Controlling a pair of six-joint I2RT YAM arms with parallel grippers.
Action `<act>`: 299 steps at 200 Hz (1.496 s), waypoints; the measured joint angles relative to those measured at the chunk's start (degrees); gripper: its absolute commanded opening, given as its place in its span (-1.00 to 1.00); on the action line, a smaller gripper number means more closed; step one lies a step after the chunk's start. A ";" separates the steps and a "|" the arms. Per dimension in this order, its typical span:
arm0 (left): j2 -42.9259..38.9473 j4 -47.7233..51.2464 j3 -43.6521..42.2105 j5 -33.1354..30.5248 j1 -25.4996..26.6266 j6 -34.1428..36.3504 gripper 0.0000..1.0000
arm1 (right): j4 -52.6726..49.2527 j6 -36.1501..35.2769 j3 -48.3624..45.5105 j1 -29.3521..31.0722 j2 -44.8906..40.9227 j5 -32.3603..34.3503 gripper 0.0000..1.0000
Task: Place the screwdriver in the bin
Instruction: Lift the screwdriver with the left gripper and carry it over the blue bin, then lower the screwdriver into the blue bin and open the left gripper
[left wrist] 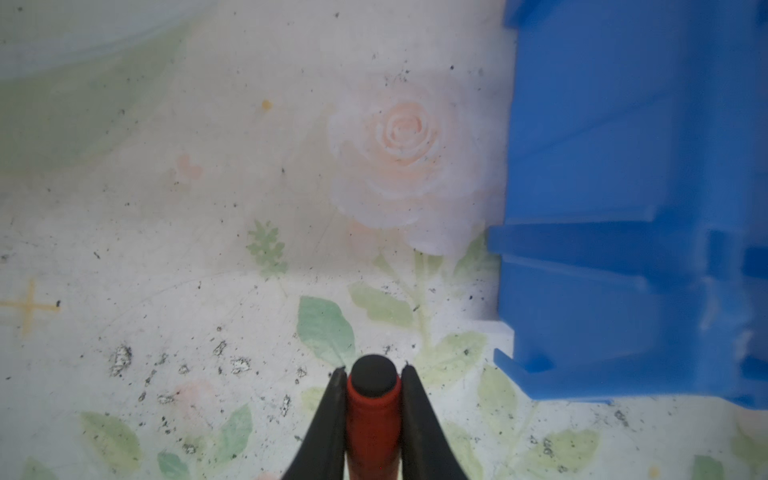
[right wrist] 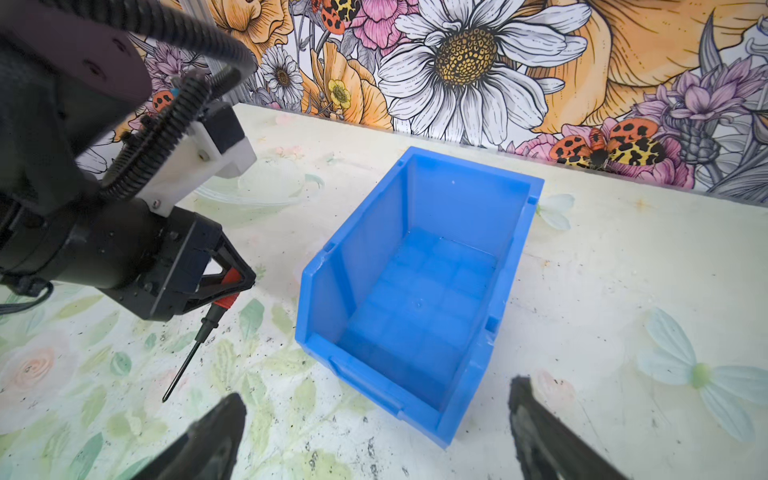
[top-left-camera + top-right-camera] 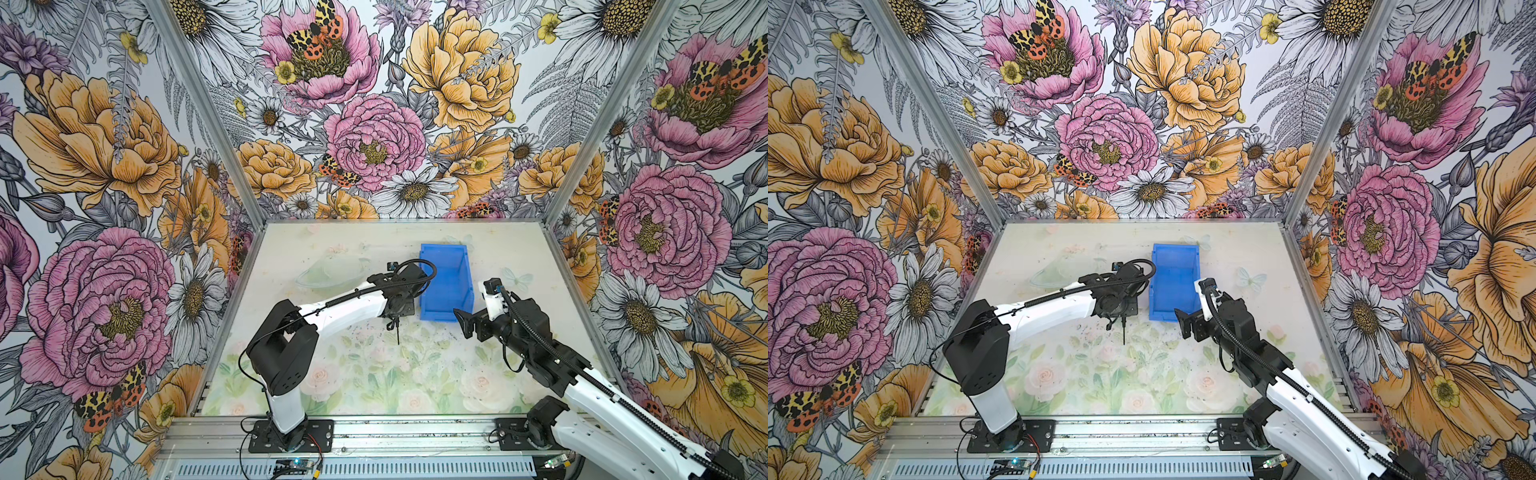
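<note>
We judge the task about half done: the left gripper (image 2: 232,286) is clamped on the red handle of the screwdriver (image 2: 195,336) and holds it off the table (image 3: 332,374), just left of the near left corner of the bin (image 2: 419,299), which is empty, so the carry over the wall and the release are left. The screwdriver's long axis runs steeply down, handle up between the jaws and thin dark shaft pointing toward the table and slightly to the near side, tip apparently not touching. The right gripper (image 2: 374,432) waits with jaws spread wide and empty, just near of the bin's low front lip.
</note>
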State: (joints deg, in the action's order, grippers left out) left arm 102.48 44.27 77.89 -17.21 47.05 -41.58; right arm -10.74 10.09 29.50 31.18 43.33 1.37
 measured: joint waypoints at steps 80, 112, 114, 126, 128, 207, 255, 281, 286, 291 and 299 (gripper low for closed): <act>9.11 -0.13 16.76 0.52 -0.83 6.45 -1.00 | -3.37 1.03 1.75 -2.40 -1.70 0.63 0.99; 11.67 -0.11 23.69 1.55 -0.83 7.69 -1.00 | -3.87 1.11 1.60 -3.06 -3.76 1.05 0.99; 11.87 -0.15 24.15 1.60 -0.83 7.72 -1.00 | -3.89 1.11 1.55 -3.10 -3.96 1.07 0.99; 13.09 -0.31 26.47 1.88 -0.83 7.72 -1.00 | -3.98 1.31 1.29 -3.45 -4.94 1.29 0.99; 13.33 -0.31 26.86 1.90 -0.83 7.72 -1.00 | -4.04 1.33 1.25 -3.52 -5.14 1.33 0.99; 26.51 -0.37 41.18 4.76 -0.83 7.50 -1.00 | -4.94 2.14 0.55 -4.63 -6.95 1.66 0.99; 32.68 -0.26 45.42 5.95 -0.76 5.73 -1.00 | -5.18 2.34 -0.22 -4.66 -8.13 1.95 0.99; 35.19 0.13 47.32 5.92 -0.66 5.53 -1.00 | -5.29 2.40 -0.22 -5.03 -8.17 2.08 0.99; 35.58 0.26 47.63 5.92 -0.59 5.53 -1.00 | -5.31 2.43 -0.22 -5.03 -8.17 2.08 0.99; 35.91 0.39 47.95 5.92 -0.50 5.53 -1.00 | -5.29 2.47 -0.22 -5.07 -8.17 2.08 0.99; 36.44 0.70 48.43 5.84 -0.44 5.55 -1.00 | -5.29 2.54 -0.22 -5.27 -8.17 2.08 0.99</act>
State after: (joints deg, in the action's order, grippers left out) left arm 138.91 44.97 126.32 -11.38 46.61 -36.03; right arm -16.03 12.62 29.28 25.91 35.16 3.44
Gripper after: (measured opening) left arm 0.207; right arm 0.995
